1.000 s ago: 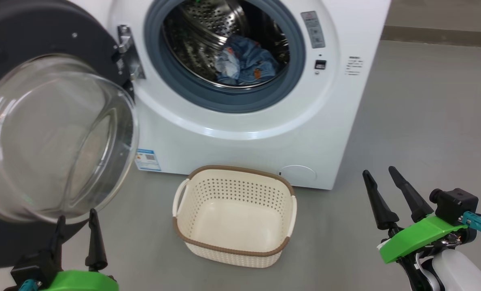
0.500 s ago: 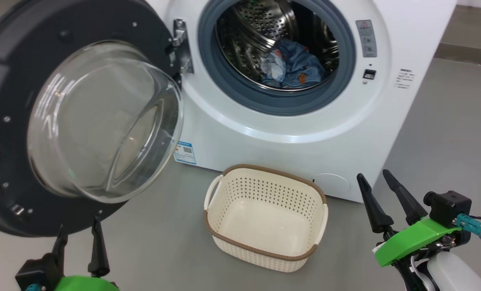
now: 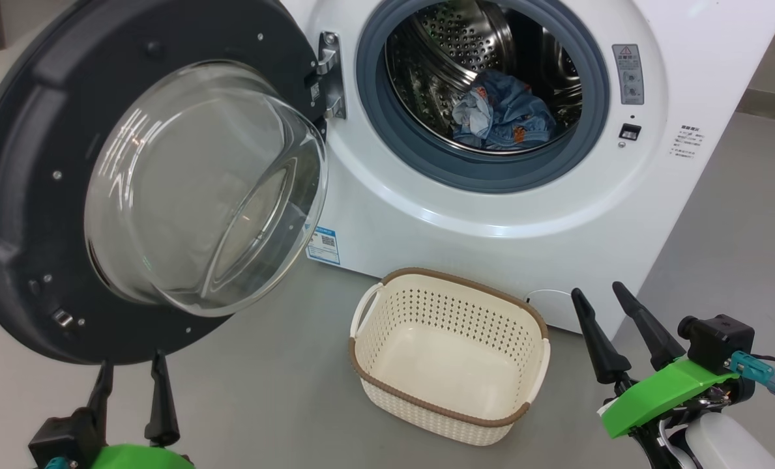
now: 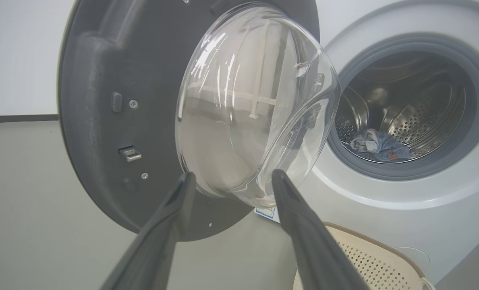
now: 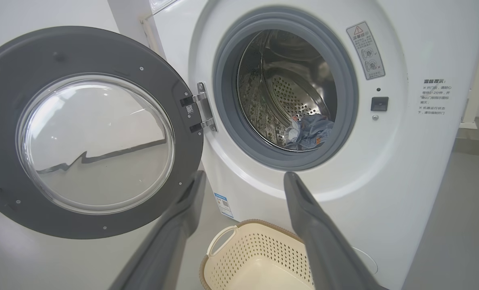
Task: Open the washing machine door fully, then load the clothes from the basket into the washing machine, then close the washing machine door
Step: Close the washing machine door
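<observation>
The white washing machine stands ahead with its door swung wide open to the left, glass bowl bulging toward me. Blue clothes with small orange prints lie in the steel drum; some whitish cloth shows beside them. The cream basket sits on the floor below the opening with nothing inside. My left gripper is open at the lower left, just under the door's rim. At the lower right my right gripper is open beside the basket.
Grey floor spreads around the basket. A blue label sticker sits low on the machine's front, with the latch slot and warning labels right of the opening. A wall skirting runs behind at the far right.
The head camera has turned left, shifting the whole scene rightward and bringing more of the door into view. Both grippers stay open and low; clothes and basket are unmoved.
</observation>
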Tool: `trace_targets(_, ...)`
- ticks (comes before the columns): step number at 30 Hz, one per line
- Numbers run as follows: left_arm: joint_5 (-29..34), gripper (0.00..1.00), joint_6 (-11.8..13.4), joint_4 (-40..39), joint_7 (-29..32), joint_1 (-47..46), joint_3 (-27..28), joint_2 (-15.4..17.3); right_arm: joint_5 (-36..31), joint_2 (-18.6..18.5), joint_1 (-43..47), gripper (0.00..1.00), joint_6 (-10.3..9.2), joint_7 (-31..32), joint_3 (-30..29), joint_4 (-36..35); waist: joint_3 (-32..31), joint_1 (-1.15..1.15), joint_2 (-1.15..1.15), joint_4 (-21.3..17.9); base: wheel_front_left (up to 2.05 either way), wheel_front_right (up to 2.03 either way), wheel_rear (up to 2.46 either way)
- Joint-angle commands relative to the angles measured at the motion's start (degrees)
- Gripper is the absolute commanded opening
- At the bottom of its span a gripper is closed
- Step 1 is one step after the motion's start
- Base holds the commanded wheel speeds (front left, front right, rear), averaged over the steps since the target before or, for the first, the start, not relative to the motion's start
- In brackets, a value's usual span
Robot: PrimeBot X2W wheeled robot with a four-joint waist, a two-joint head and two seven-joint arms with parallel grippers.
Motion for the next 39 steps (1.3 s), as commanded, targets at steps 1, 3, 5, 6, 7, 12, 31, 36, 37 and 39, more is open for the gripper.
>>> trace_targets(1, -0.1, 1.0, 0.4, -1.2, -0.1, -0.7, 1.5, 1.3, 0.5, -0.8, 0.0, 1.0, 0.42, -0.5, 1.1, -1.1, 0.0, 0.0, 0.0, 0.1, 0.0, 0.0, 0.0)
trace_targets(3, -0.2, 1.0, 0.4, -1.4, -0.1, -0.6, 1.5, 1.3, 0.5, -0.8, 0.0, 1.0, 0.42, -0.5, 1.2, -1.1, -0.1, 0.0, 0.0, 0.4, 0.0, 0.0, 0.0)
trace_targets(5, -0.3, 1.0, 0.3, -1.5, -0.1, -0.5, 1.4, 1.3, 0.6, -0.9, 0.0, 1.0, 0.42, -0.5, 1.2, -1.0, -0.1, 0.0, 0.0, 0.6, 0.0, 0.0, 0.0)
trace_targets(6, -0.4, 1.0, 0.4, -1.5, -0.1, -0.5, 1.3, 1.3, 0.6, -0.9, 0.0, 1.0, 0.42, -0.5, 1.2, -1.0, -0.1, 0.0, 0.0, 0.6, 0.0, 0.0, 0.0)
trace_targets(7, -0.5, 1.0, 0.4, -1.5, -0.1, -0.4, 1.3, 1.3, 0.6, -0.9, 0.0, 1.0, 0.42, -0.5, 1.2, -1.0, -0.2, 0.0, 0.0, 0.7, 0.0, 0.0, 0.0)
trace_targets(12, -0.8, 1.0, 0.6, -1.7, -0.1, -0.4, 1.3, 1.4, 0.7, -0.9, -0.1, 1.0, 0.42, -0.5, 1.2, -1.0, -0.1, 0.0, 0.0, 0.9, 0.0, 0.0, 0.0)
trace_targets(31, -1.5, 1.0, 1.1, -2.2, -0.1, -0.9, 1.0, 2.7, 1.0, -0.6, -0.2, 1.0, 0.42, -0.5, 1.1, -1.1, 0.1, 0.0, 0.0, 0.8, 0.0, 0.0, 0.0)
trace_targets(36, -1.5, 0.0, 1.0, -3.0, 0.3, -1.8, 1.1, 4.0, 0.9, -0.7, -0.2, 1.0, 0.42, -0.5, 1.0, -1.1, 0.2, 0.0, 0.0, 0.9, 0.0, 0.0, 0.0)
trace_targets(37, -1.6, 0.0, 0.9, -3.4, 0.5, -2.0, 1.2, 4.2, 0.9, -0.7, -0.1, 1.0, 0.42, -0.5, 1.0, -1.1, 0.2, 0.0, 0.0, 1.0, 0.0, 0.0, 0.0)
trace_targets(39, -1.8, 0.0, 0.8, -4.5, 0.7, -2.5, 1.4, 4.8, 0.9, -0.7, -0.1, 1.0, 0.42, -0.5, 1.0, -1.1, 0.3, 0.0, 0.0, 1.0, 0.0, 0.0, 0.0)
